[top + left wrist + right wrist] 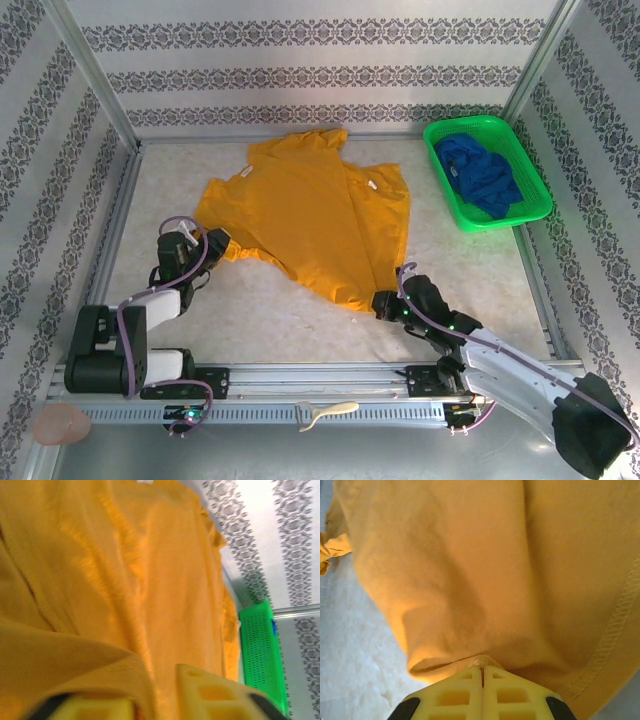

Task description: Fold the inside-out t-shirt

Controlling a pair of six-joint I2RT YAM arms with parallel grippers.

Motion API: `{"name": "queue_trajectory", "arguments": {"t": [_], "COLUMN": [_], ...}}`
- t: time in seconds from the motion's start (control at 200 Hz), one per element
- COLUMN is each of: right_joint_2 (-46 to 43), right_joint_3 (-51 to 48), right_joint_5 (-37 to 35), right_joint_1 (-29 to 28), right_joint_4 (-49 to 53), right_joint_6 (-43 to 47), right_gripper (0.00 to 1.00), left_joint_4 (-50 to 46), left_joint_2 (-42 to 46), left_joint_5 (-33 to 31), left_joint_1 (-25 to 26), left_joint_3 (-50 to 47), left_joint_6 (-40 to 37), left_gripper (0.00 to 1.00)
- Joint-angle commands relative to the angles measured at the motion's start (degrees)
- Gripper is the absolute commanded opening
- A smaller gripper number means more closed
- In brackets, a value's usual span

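Two arms reach low | left tool [212,242] parted at t-shirt [300,210] edge | right tool [384,303] pinching its fold

No legible text; small white tags [372,186] on the t-shirt [300,220] are unreadable.

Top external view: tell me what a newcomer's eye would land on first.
The mustard-yellow t-shirt spread across the middle of the table stands out first. A bright green basket at the far right corner holds a crumpled blue cloth. The right claw is shut on the shirt's near hem; the left claw sits at its left edge, fingers apart.
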State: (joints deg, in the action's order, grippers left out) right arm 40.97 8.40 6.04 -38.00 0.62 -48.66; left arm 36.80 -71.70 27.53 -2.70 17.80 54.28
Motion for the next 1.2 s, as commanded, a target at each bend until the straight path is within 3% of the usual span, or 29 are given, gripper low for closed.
{"name": "queue_trajectory", "arguments": {"t": [0.0, 0.045, 0.125, 0.205, 0.32, 0.435, 0.51, 0.644, 0.809, 0.919, 1.039, 1.194], "right_joint_2": [-3.5, -4.9, -7.3, -8.4, -7.2, 0.1, 7.4, 26.6, 50.4, 63.3, 69.7, 71.7], "right_joint_3": [-0.2, 0.7, 3.5, 7.3, 14.5, 20.6, 24.3, 35.2, 51.6, 62.0, 64.2, 59.3], "right_joint_5": [-5.7, -6.7, -9.3, -11.5, -15.4, -8.8, -2.0, 6.2, 10.3, 11.3, 8.0, 4.7], "right_joint_1": [-4.3, -6.2, -8.4, -8.6, -6.4, 4.2, 12.3, 20.5, 23.2, 24.0, 25.3, 26.0], "right_joint_4": [4.1, 6.6, 11.4, 15.2, 18.7, 16.4, 12.7, 9.0, 8.8, 11.1, 10.5, 10.5], "right_joint_6": [-3.2, -3.5, -3.4, -2.2, 1.1, 6.4, 8.9, 14.3, 17.3, 16.0, 11.1, 3.9], "right_gripper": [0.16, 0.39, 0.55, 0.58, 0.61, 0.62, 0.62, 0.62, 0.59, 0.54, 0.54, 0.54], "left_joint_4": [-6.3, -12.7, -27.1, -39.2, -49.2, -52.6, -48.6, -35.1, -19.1, -15.3, -13.8, -15.0], "left_joint_2": [8.7, 14.0, 24.5, 34.8, 41.8, 42.9, 42.1, 30.4, 7.5, -8.0, -21.7, -30.6], "left_joint_5": [-2.5, -4.3, -9.6, -16.0, -19.1, -18.7, -16.3, -8.9, -8.0, -7.3, -7.0, -8.1], "left_joint_1": [-0.4, -0.8, -1.2, -1.5, -1.9, -1.8, -1.8, -0.7, 4.4, 6.5, 6.6, 6.4], "left_joint_3": [1.8, 2.7, 5.6, 8.3, 12.6, 14.4, 12.6, 9.0, 12.0, 18.9, 25.2, 31.2], "left_joint_6": [-2.3, -3.6, -7.1, -9.6, -11.3, -10.4, -7.3, -0.1, 1.4, 1.1, 2.6, 3.3], "left_gripper": [0.47, 0.6, 0.77, 0.9, 0.97, 1.0, 1.0, 1.0, 1.0, 1.0, 1.0, 1.0]}}
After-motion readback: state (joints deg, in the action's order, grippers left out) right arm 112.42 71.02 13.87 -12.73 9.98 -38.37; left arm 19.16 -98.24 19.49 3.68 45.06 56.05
